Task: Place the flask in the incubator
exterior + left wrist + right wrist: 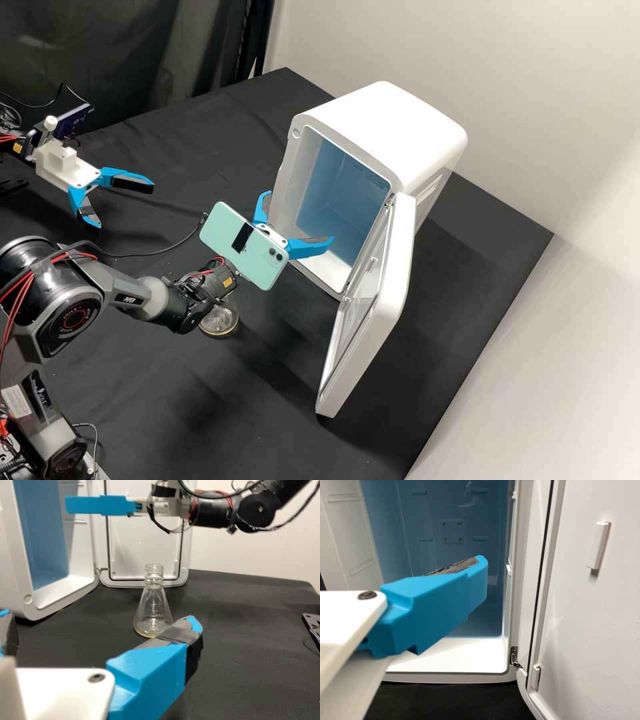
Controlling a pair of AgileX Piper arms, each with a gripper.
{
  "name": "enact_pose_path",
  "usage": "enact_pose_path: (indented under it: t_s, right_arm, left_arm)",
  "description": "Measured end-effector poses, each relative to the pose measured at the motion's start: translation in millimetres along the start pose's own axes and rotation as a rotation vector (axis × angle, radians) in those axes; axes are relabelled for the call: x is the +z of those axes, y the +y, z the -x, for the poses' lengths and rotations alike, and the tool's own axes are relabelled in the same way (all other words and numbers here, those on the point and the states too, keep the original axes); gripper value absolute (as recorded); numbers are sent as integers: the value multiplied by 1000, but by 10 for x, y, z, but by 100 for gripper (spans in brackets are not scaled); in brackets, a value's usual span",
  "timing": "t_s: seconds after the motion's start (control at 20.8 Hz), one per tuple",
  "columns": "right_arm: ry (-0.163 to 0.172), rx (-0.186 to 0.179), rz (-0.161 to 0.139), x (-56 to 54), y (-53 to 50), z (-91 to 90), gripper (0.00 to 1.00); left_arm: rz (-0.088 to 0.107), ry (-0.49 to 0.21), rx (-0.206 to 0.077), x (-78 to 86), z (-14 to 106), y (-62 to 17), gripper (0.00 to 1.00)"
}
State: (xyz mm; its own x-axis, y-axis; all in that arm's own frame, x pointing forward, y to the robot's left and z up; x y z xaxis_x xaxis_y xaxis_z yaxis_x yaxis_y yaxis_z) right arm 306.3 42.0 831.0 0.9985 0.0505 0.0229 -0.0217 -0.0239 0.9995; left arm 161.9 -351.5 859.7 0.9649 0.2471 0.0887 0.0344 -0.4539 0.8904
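Black bench (pixel 200 140) stretched under both arms, with a pale wall behind. At far left my left gripper (pixel 125 205) hung with its blue fingers spread, gripping nothing. Right of it, the small clear glass conical flask (pixel 219 323) stood upright on the bench. It was untouched, partly hidden below my right arm's wrist and short of the box. My right gripper (pixel 299 217) sat at the mouth of the white incubator with the blue interior (pixel 393 133), its fingers also parted and empty. The incubator's white door (pixel 380 300) hung open at the near right. My worries were these: lowering the right arm blind could topple the flask, and a pinch on the sloped glass might slip. Carried low, the flask could clip the incubator's sill or nudge the door.
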Motion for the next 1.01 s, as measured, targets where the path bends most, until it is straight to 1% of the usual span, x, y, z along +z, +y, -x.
enact_pose_path:
  t_s: [0.05, 0.24, 0.34, 0.43, 0.53, 0.58, 0.62, 0.77, 0.82, 0.86, 0.91, 1.01]
  right_arm:
    - [0, 0, 0, 0, 0, 0, 100]
    - [0, 0, 0, 0, 0, 0, 100]
    - [0, 0, 0, 0, 0, 0, 100]
    - [2, 1, 0, -1, 1, 0, 100]
    - [14, 13, 0, -7, 6, 10, 100]
    - [22, 19, 3, 6, 4, 35, 100]
    - [21, 23, 2, 27, 5, 56, 100]
    - [6, 25, 7, 95, 1, 146, 100]
    - [5, 19, 12, 115, -5, 189, 100]
    - [9, 26, 14, 121, 4, 233, 100]
    - [23, 31, 22, 114, 14, 279, 100]
    - [33, 46, 23, 130, 24, 356, 100]
  left_arm:
    - [-4, 3, 7, -2, 7, 14, 100]
    - [-8, 1, 38, 15, 31, 71, 100]
    - [-6, -1, 46, 23, 38, 86, 100]
    - [0, -2, 50, 27, 41, 94, 100]
    - [-3, -3, 53, 30, 43, 100, 100]
    - [-1, -3, 53, 30, 43, 100, 100]
    - [5, -3, 53, 30, 43, 100, 100]
    - [7, -3, 53, 30, 43, 100, 100]
    - [7, -3, 53, 30, 43, 100, 100]
    - [7, -3, 53, 30, 43, 100, 100]
    - [7, -3, 53, 30, 43, 100, 100]
    - [7, -3, 53, 30, 43, 100, 100]
